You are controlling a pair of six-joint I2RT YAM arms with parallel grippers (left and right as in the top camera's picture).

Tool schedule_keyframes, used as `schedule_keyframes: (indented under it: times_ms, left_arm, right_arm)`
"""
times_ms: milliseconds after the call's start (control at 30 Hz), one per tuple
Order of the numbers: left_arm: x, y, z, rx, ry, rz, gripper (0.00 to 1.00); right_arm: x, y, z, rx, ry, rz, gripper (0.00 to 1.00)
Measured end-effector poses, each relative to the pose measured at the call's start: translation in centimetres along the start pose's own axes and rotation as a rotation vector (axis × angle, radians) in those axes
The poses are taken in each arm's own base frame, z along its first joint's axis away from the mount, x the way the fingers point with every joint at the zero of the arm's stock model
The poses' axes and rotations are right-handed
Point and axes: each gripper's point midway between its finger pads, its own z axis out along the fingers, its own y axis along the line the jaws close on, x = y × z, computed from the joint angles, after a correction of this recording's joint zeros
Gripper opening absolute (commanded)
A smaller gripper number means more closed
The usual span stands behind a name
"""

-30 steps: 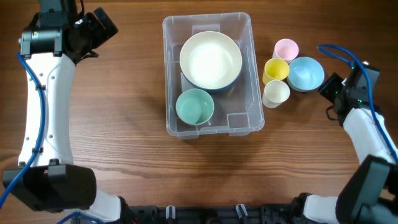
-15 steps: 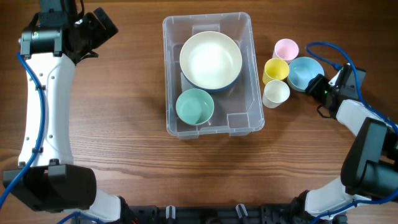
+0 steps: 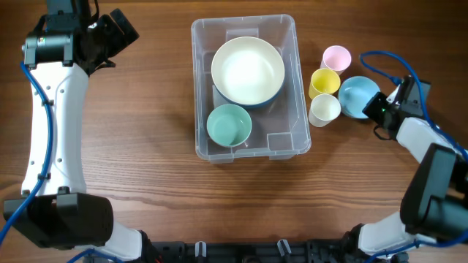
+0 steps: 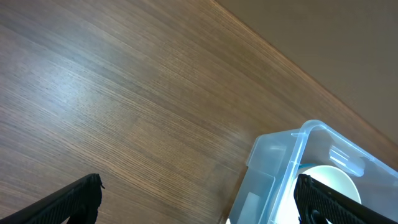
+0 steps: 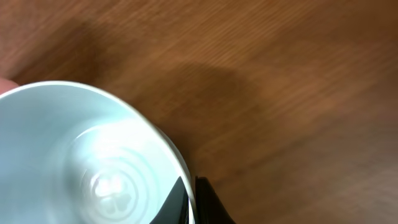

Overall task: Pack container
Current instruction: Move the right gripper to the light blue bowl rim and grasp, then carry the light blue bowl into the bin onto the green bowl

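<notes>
Right gripper (image 5: 189, 202) is pinching the blue bowl's (image 3: 357, 96) rim near the counter's right edge. The left gripper (image 4: 199, 205) is hanging wide open, empty. The clear, round-cornered container (image 3: 289, 139) is sitting mid-counter, holding a white bowl (image 3: 248, 70) and a green bowl (image 3: 229, 125).

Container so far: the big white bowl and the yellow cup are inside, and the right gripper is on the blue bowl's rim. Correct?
Not quite: the overhead view shows the yellow cup standing outside the container, on the table to its right. Inside with the big white bowl is a small green bowl. The right gripper is on the blue bowl's rim.
</notes>
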Motion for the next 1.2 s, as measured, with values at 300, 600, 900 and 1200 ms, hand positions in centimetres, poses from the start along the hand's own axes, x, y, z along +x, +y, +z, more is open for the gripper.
schedule_keyframes:
  times_ms: [300, 600, 900, 1200]
  left_arm:
    - [0.0, 0.0, 0.0, 0.0, 0.0, 0.0, 1.0]
    - [0.0, 0.0, 0.0, 0.0, 0.0, 0.0, 1.0]
    - [0.0, 0.0, 0.0, 0.0, 0.0, 0.0, 1.0]
    - [0.0, 0.0, 0.0, 0.0, 0.0, 0.0, 1.0]
  right_arm:
    - [-5.1, 2.5, -11.1, -0.091, -0.225, -0.012, 0.04]
    - [-3.2, 10.1, -18.7, -0.396, -0.271, -0.165, 0.04]
    - [3.9, 19.3, -21.8, -0.647, -0.182, -0.463, 0.04]
    - [11.2, 25.0, -21.8, -0.749, -0.069, -0.672, 0.04]
